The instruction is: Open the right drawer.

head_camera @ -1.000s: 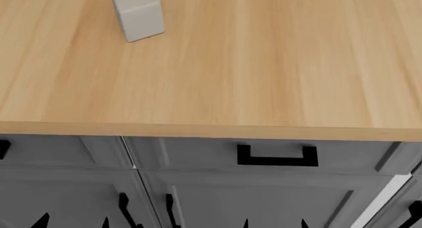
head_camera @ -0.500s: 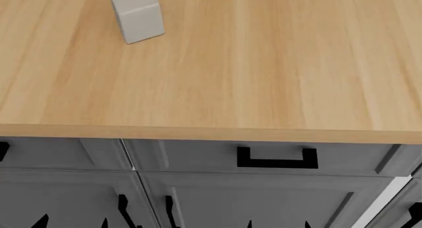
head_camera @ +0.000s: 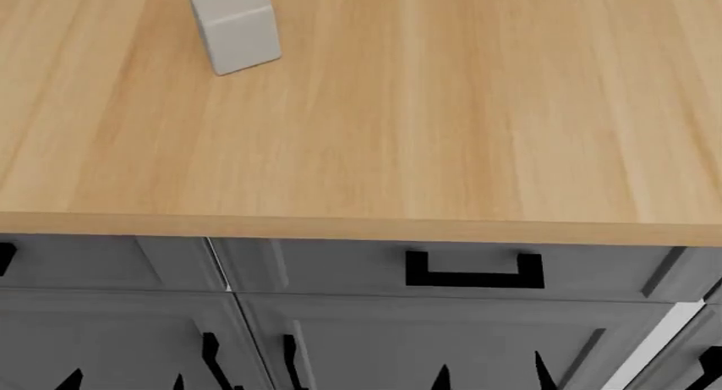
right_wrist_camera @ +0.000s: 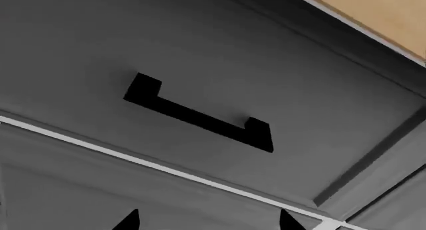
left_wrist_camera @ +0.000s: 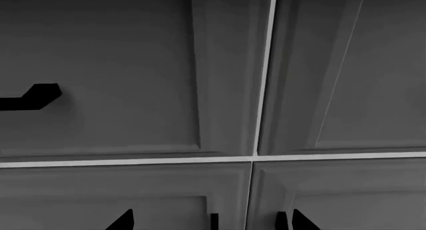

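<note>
Right drawer: the right drawer sat flush under the wooden countertop, front closed, no white inside showing. Not opened at all, as I judged it.

Handle: its black bar handle was at the middle of the front, bare, nothing on it. In my right wrist view the handle was ahead of my tips with clear grey panel between.

Right fingers: my right gripper showed only as two black tips at the bottom of the head view, below the handle and apart from it. The tips stood spread with a gap between them, holding nothing.

Left fingers: my left gripper was low in front of the cabinet doors, tips parted as well, empty, well away from the job.

Bystander: a grey block stood far back on the countertop, no part of this.

Done: at best, lining up under the handle.

Left: close the gap to the bar, clamp onto it, pull the drawer out.
</note>
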